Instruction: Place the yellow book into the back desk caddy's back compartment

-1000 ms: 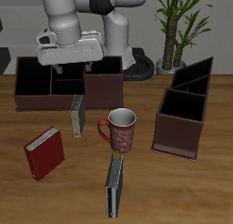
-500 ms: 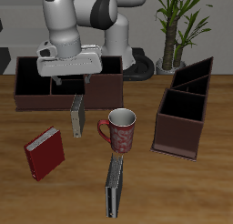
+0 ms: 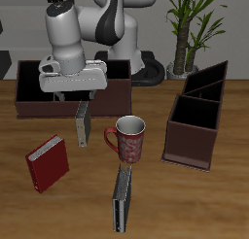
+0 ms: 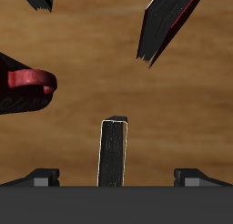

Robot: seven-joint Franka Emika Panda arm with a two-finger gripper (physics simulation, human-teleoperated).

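Observation:
The yellow book [image 3: 83, 124] stands upright on its edge on the table, just in front of the back desk caddy [image 3: 34, 88], a wide low dark-brown box. My gripper [image 3: 75, 94] hangs right above the book's top, open and empty. In the wrist view the book [image 4: 113, 151] shows edge-on, thin and black, midway between my two fingertips [image 4: 40, 178], which stand wide apart on either side of it without touching it. The gripper [image 4: 116, 178] is above it.
A red patterned mug [image 3: 128, 138] stands close beside the book, also seen in the wrist view [image 4: 25, 84]. A red book [image 3: 48, 163] leans nearer the front edge. A dark grey-black book [image 3: 122, 199] stands at the front. A taller brown caddy [image 3: 195, 121] stands to the side.
The arm has swung from over the back caddy toward the table's front and come down, so the open gripper now hangs just above the yellow book. No object has moved.

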